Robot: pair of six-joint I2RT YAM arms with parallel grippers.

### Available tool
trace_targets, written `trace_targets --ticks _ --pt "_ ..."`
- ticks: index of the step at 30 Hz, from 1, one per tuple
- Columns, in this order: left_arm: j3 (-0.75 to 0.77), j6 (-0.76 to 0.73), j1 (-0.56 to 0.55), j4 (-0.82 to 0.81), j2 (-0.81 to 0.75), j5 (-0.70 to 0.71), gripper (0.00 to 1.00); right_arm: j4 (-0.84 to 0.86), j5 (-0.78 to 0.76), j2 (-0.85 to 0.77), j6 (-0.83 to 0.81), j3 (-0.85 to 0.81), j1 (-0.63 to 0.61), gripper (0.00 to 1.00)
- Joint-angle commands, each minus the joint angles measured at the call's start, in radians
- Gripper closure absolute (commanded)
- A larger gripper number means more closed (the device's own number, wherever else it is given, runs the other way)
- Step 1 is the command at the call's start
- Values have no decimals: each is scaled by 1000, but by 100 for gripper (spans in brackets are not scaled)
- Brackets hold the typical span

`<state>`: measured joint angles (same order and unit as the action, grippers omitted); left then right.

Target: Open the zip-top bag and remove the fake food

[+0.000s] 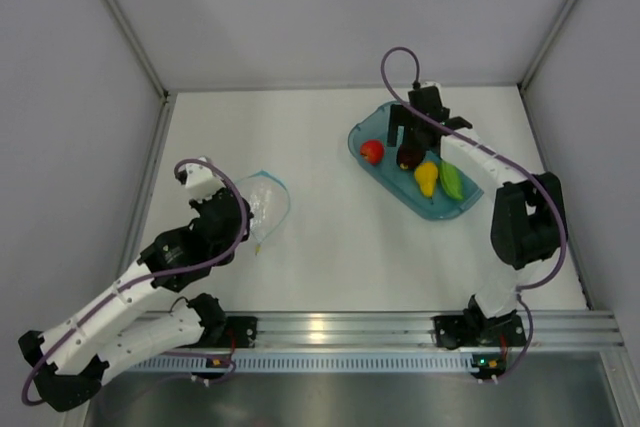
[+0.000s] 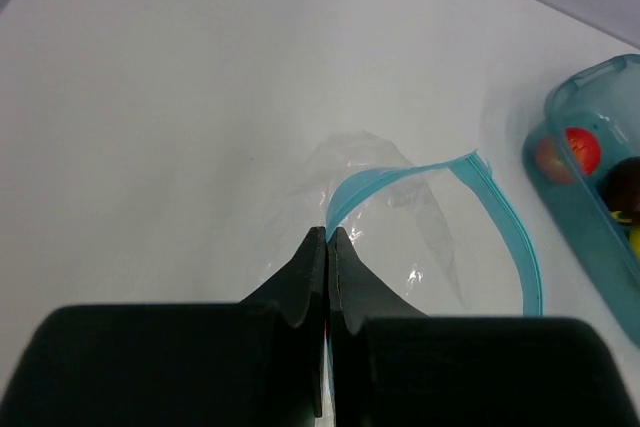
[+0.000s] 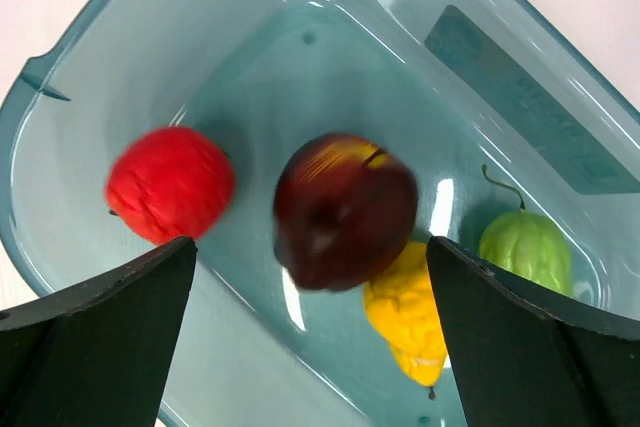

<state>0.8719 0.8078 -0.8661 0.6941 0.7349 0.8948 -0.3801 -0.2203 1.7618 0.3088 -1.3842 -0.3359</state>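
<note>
Clear crinkly zip-top bag [image 1: 268,202], pinched in the closed left gripper [image 2: 328,237]; the wide-open right gripper [image 3: 310,247] should lift straight above the dark maroon round toy [image 3: 345,209] in the translucent teal tray [image 3: 500,77].

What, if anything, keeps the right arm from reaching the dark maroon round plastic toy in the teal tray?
Probably nothing: the open right gripper hangs above the dark maroon round toy, which is uncovered.
</note>
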Motion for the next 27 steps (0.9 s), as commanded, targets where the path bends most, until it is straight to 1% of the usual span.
trace_targets --ticks 1,4,6,8,9,10,13,14,16,17,19,20,23,25,26,27 --pt "56 -22 21 65 -8 87 100 -33 -31 -53 -27 -59 11 1" --pt "88 -19 35 107 7 171 100 -52 -44 -140 -30 -30 11 1" --pt "111 -39 56 117 32 208 100 -57 -39 -221 -24 -9 11 1" --pt "127 -59 90 119 56 222 100 -71 -24 -299 18 33 12 1" --pt "140 -76 105 120 82 228 100 -77 1 -323 38 48 24 0" --pt "147 -82 119 120 96 237 100 -82 92 -346 44 77 37 0" --pt "168 -96 196 117 158 228 100 -86 215 -453 67 149 78 1" --pt "174 -99 235 116 175 228 100 -76 258 -519 69 168 80 1" --pt "200 -111 274 116 239 228 100 -57 333 -593 76 229 80 1" --pt "211 -116 309 114 262 225 100 -43 357 -667 79 249 80 1" --pt "248 -114 344 110 331 199 100 -16 406 -741 95 298 80 1" --pt "260 -120 376 102 355 182 100 -10 420 -806 99 312 78 1" --pt "300 -145 433 50 469 130 100 -13 470 -918 113 349 78 1" --pt "337 -154 478 13 576 57 100 -42 493 -969 116 364 78 0" --pt "355 -154 524 7 618 31 100 -54 495 -1014 116 367 78 1" --pt "398 -153 545 7 703 -9 100 -62 493 -1038 118 373 80 1"
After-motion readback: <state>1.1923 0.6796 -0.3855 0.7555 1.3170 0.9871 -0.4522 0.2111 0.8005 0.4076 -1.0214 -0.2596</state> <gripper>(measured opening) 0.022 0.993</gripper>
